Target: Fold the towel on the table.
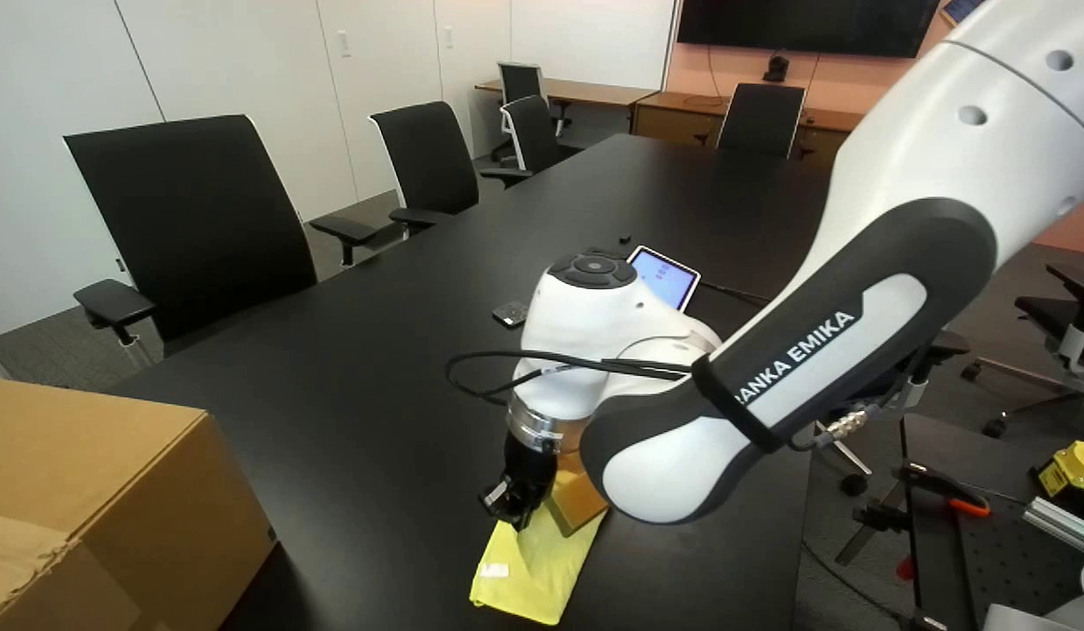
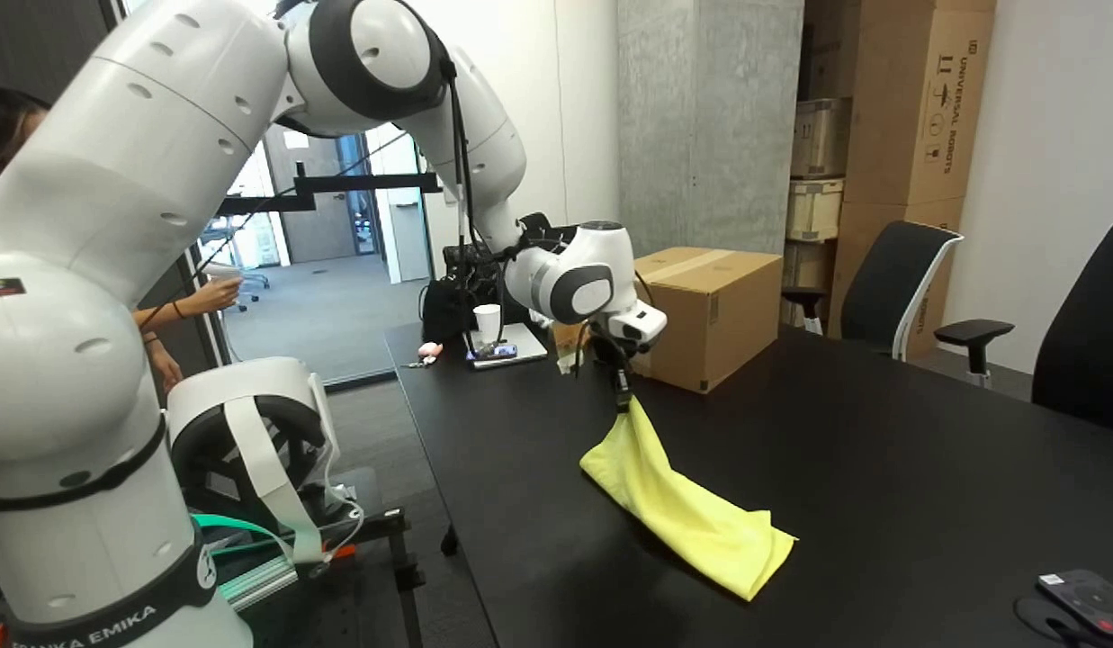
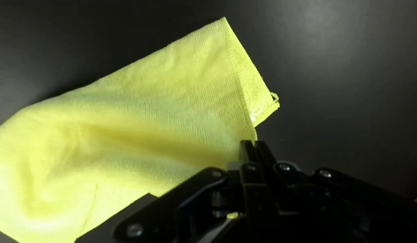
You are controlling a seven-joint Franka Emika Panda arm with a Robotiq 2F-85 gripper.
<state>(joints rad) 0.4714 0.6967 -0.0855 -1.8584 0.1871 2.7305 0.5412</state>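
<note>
While the gripper [image 2: 623,407] has one end of the finely ribbed yellow towel [image 2: 680,506] pinched tight, the rest drapes toward five o'clock in an exterior view, pretty rumpled, onto the smooth black table [image 2: 880,468]; a chunky cardboard box [image 2: 740,310] sits between one and two.

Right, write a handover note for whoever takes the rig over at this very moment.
Hand: shut on the yellow towel near an edge, holding that part up.
Where things are: the towel slopes down from the hand; its other end lies on the black table. The cardboard box stands on the same table, apart from the towel.
Done: towel gripped and lifted at one end. The wrist view shows a second layer past an edge, so it looks partly doubled.
Left: probably carry the held part over, lay it down, release, then flatten.
</note>
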